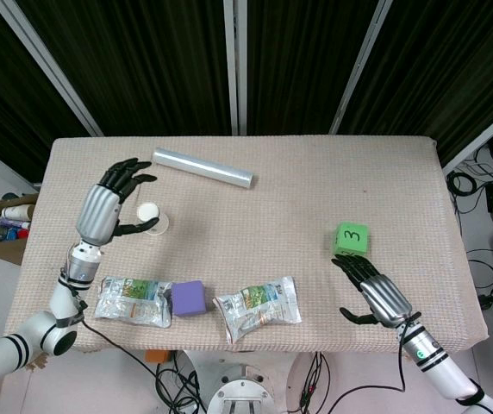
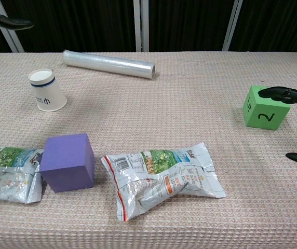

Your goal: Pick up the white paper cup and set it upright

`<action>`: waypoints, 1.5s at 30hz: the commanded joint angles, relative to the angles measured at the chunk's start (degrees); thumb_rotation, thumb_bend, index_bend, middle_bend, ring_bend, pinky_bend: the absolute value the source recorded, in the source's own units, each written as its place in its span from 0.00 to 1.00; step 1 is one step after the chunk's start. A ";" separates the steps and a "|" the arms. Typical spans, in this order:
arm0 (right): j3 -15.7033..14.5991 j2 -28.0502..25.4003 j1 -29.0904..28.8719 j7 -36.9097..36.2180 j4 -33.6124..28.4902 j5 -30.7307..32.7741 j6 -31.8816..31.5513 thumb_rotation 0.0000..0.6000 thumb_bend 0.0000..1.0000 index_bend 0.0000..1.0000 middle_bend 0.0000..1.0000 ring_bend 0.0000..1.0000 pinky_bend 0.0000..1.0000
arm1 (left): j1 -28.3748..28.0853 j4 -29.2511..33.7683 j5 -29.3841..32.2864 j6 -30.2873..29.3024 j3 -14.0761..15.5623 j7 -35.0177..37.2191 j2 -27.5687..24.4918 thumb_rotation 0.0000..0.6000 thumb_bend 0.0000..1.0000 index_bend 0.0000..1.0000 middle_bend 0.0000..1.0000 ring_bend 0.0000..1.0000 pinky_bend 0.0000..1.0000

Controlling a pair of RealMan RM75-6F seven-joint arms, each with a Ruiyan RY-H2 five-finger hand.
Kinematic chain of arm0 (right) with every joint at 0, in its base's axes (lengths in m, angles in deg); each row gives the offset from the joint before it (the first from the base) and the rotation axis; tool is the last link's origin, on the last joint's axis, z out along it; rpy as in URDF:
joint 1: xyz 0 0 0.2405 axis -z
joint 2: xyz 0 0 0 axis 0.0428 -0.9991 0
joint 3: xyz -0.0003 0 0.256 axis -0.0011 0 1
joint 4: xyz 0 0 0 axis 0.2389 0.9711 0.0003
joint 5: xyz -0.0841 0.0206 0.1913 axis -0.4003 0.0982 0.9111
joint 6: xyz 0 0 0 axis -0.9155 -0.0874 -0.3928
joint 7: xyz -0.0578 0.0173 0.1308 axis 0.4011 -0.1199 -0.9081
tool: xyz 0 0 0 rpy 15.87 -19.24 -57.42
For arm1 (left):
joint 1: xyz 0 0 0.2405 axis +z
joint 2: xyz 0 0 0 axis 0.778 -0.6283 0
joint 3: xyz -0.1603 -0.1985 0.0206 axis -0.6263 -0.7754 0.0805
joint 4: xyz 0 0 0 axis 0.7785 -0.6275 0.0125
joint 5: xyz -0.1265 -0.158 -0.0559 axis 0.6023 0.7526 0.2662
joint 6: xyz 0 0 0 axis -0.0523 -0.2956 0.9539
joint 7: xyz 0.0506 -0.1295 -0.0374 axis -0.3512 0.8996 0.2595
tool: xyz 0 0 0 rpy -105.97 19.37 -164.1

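2 hands are spread and hold nothing. My left hand hovers beside the white paper cup, which stands mouth-down on the surface; my right hand idles. Next, I judge, comes closing around it and flipping it.

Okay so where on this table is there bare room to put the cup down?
Widest bare stretch: mid-table, between the plastic roll, the green cube and the snack bags. The far right corner is free too. Crowded: the front left, around the purple block, and beside the white paper cup.
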 commanded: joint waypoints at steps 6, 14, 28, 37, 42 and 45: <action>-0.38 -0.05 -0.60 0.22 0.12 0.06 -0.02 1.00 0.25 0.01 0.05 0.00 0.00 | 0.02 -0.19 1.18 1.98 1.03 -1.04 -0.13 1.00 0.12 0.28 0.17 0.13 0.16; -1.41 -0.37 0.63 -0.16 0.42 -0.35 -2.53 1.00 0.25 0.01 0.05 0.00 0.00 | -3.77 6.50 13.23 23.53 3.16 -17.42 -5.71 1.00 0.12 0.27 0.17 0.13 0.16; -1.85 0.11 1.06 -1.57 1.91 0.74 -2.98 1.00 0.25 0.01 0.05 0.00 0.00 | -9.99 -0.42 28.79 35.53 1.35 -30.42 0.08 1.00 0.12 0.31 0.19 0.14 0.35; -1.82 0.16 1.23 -1.94 2.32 1.28 -3.28 1.00 0.25 0.02 0.06 0.00 0.00 | -12.17 -5.80 32.48 38.16 0.17 -30.66 3.26 1.00 0.22 0.47 0.38 0.37 0.66; -1.83 0.01 1.55 -2.34 2.58 1.72 -3.59 1.00 0.25 0.02 0.06 0.00 0.00 | -12.07 -4.45 30.49 36.28 -0.29 -28.57 3.11 1.00 0.25 0.53 0.47 0.47 0.72; -1.72 -0.14 1.59 -2.47 2.54 1.75 -3.85 1.00 0.25 0.02 0.06 0.00 0.00 | -11.15 -1.31 28.51 34.63 -2.05 -21.90 2.81 1.00 0.25 0.54 0.49 0.48 0.73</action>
